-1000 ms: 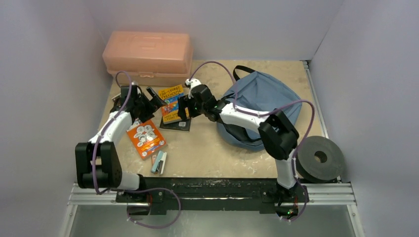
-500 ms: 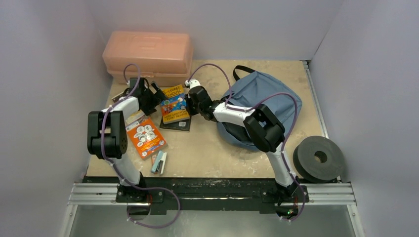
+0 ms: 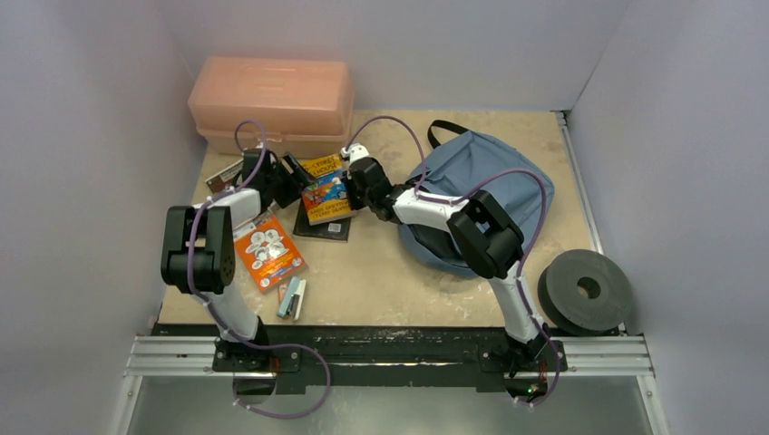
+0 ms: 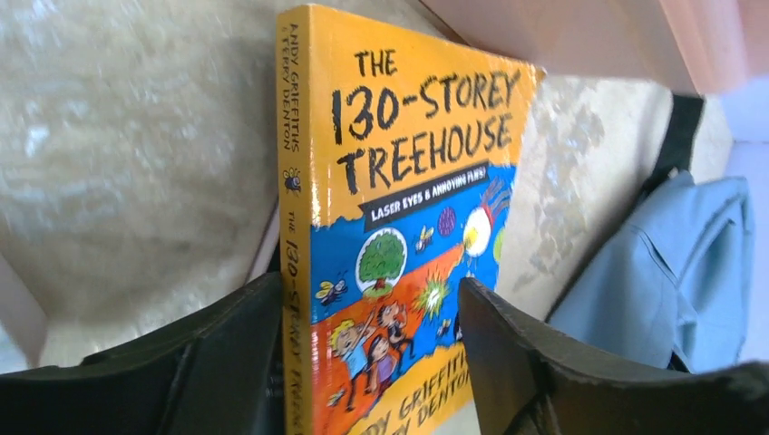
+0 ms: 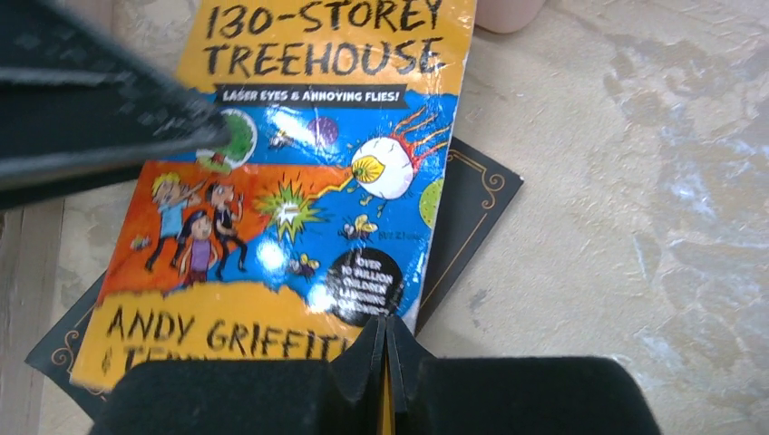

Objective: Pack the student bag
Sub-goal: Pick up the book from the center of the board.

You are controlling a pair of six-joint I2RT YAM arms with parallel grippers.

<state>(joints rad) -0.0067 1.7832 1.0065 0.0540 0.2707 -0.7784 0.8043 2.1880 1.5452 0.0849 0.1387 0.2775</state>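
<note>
**Paperback being gripped for the student bag**

The student bag [image 3: 476, 156], a soft dusty-blue fabric backpack, is lying at the right rear of the beige desk [image 3: 381, 272]. Just to its left, a yellow-and-blue paperback book [image 3: 325, 188] is being pinched at one edge by the right tool [image 5: 388, 349], which is clamped thin on it. The left tool [image 4: 370, 294] is being held astride the spine side, jaws apart, and a grip cannot be told. By judgement, a regrip, with the left tool closing on the book and the right one letting go, is being called for next.
</note>
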